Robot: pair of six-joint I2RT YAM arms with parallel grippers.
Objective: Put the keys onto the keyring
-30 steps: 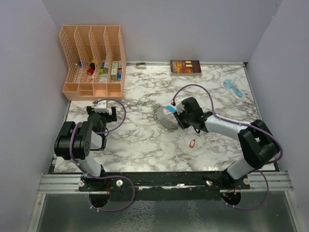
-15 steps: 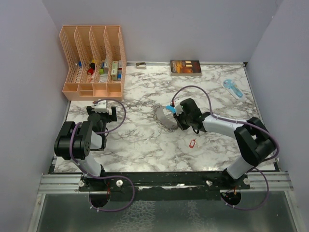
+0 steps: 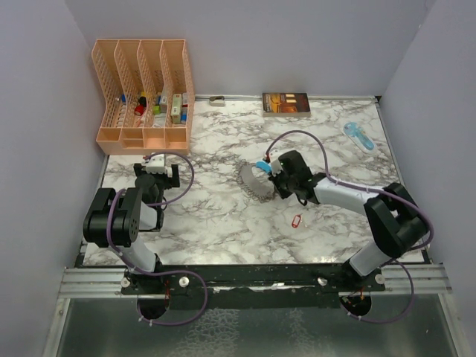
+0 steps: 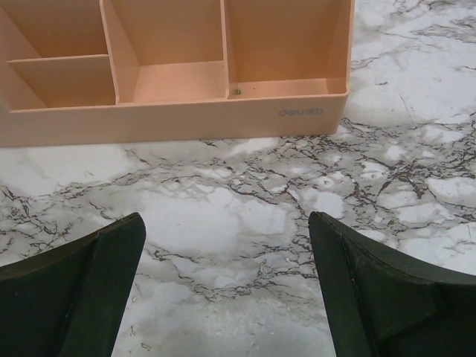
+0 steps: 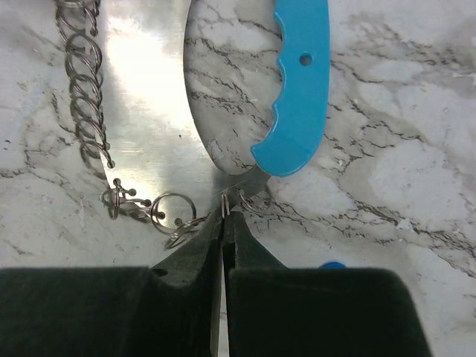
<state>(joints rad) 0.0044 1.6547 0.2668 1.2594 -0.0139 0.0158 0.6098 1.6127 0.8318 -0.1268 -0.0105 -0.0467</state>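
The keyring (image 3: 251, 183) is a flat grey metal plate edged with small rings, with a curved light-blue handle (image 5: 297, 89), lying mid-table. My right gripper (image 5: 224, 212) is shut, its tips pinching a thin metal ring at the handle's lower end, with more rings (image 5: 85, 97) off to its left. In the top view the right gripper (image 3: 271, 181) sits at the keyring's right side. A red-tagged key (image 3: 295, 221) lies on the marble, nearer the arm bases. The dark blue key is mostly hidden. My left gripper (image 4: 225, 223) stands open and holds nothing, above bare marble.
A peach desk organizer (image 3: 145, 93) with small items stands at the back left, close ahead of the left gripper (image 3: 158, 172). A book (image 3: 285, 104) lies at the back edge. A pale-blue see-through object (image 3: 360, 136) lies at the back right.
My right gripper's jaws have closed onto a ring of the keyring. The left arm has not moved.
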